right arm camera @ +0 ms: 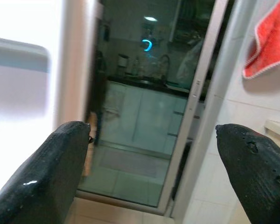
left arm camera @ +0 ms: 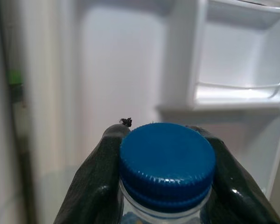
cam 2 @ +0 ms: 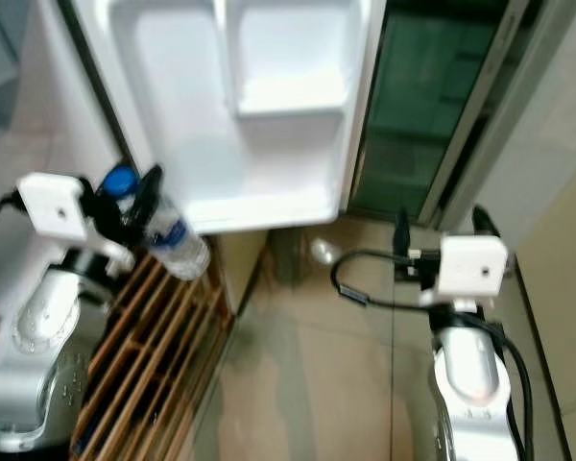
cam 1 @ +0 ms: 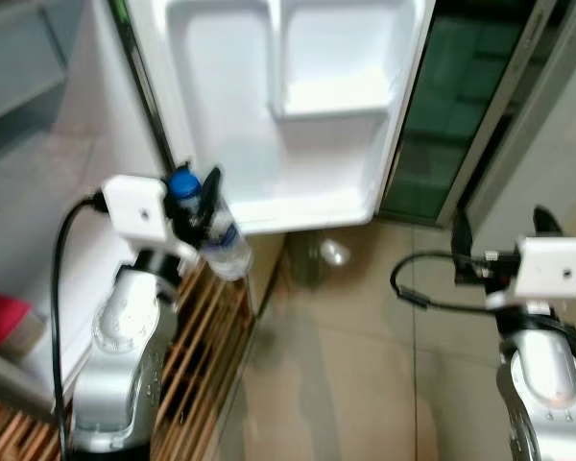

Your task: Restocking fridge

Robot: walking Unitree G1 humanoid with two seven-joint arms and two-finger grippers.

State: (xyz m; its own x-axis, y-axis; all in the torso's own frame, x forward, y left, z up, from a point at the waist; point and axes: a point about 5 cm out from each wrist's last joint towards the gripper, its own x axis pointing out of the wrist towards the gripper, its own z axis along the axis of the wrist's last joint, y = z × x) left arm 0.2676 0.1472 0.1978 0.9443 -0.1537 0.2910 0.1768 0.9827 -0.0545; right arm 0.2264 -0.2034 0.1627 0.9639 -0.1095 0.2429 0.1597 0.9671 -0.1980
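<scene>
While the fridge door [cam 1: 298,115] stood open, the left gripper [cam 1: 197,206] clamped a blue-capped water bottle [cam 1: 216,235] at the door's lower-left corner. The right gripper [cam 1: 499,226] hung spread and empty. Loading was under way; next, raise it into a door shelf [cam 1: 331,101].

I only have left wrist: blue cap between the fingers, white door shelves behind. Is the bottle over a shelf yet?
Observer: No. In the left eye view the bottle hangs at the left of the open fridge door, level with its lowest shelf and outside it.
Operator: Upright?
Observer: Tilted; the cap points up and left, the base down and right, in the left hand.
Operator: Right hand?
Observer: The right hand is open and empty, pointing at a glass sliding door.
Operator: What's below the bottle?
Observer: A wooden slatted rack.
</scene>
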